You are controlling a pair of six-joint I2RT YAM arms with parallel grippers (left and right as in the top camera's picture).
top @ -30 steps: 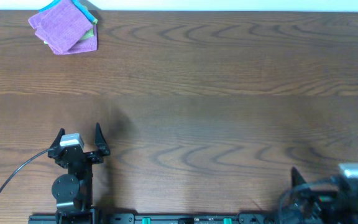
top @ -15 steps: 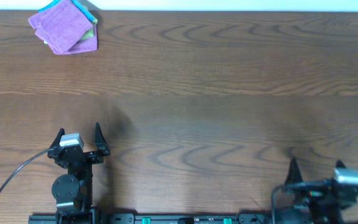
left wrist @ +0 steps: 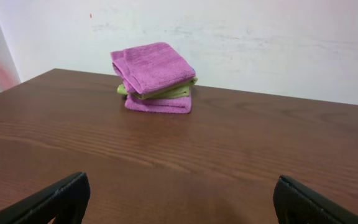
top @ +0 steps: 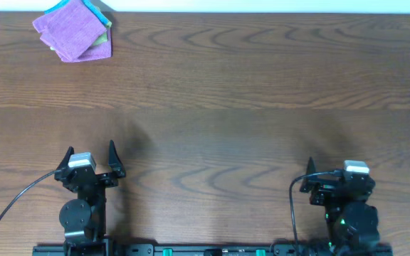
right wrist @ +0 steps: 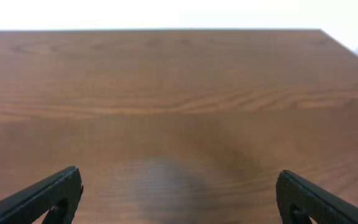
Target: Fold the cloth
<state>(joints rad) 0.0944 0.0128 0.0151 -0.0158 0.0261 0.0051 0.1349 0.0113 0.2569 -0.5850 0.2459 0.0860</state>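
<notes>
At 7 o'clock above the table (top: 248, 107), the left gripper (top: 90, 148) hangs still, its jaws spread wide with nothing between them. At 5 o'clock the right gripper (right wrist: 179, 177) is moving above the table, jaws wide over bare wood. A black cable (top: 13, 206) loops out at 8 o'clock.

Well apart from both, at 11 o'clock near the far edge, the cloth (top: 68, 27) lies folded on top of a small pile (left wrist: 157, 81). A green cloth (left wrist: 169, 93) lies under it, a second purple layer lies beneath that, and a sliver of blue cloth (top: 102, 10) shows at the back. Whether the 2 purple layers are 1 piece or 2 cannot be told.

The risks from here appear to lie in the pile. Wide jaws closing on so soft a stack would likely bite through to the green cloth as well, lifting 2 pieces instead of 1, or drag the whole pile along. The pile sits close to the table's far and left edges, so a push from the near side could tip it off. The reach is long for the left gripper and longer for the right, which could leave only a shallow, slipping pinch on the cloth's edge.
</notes>
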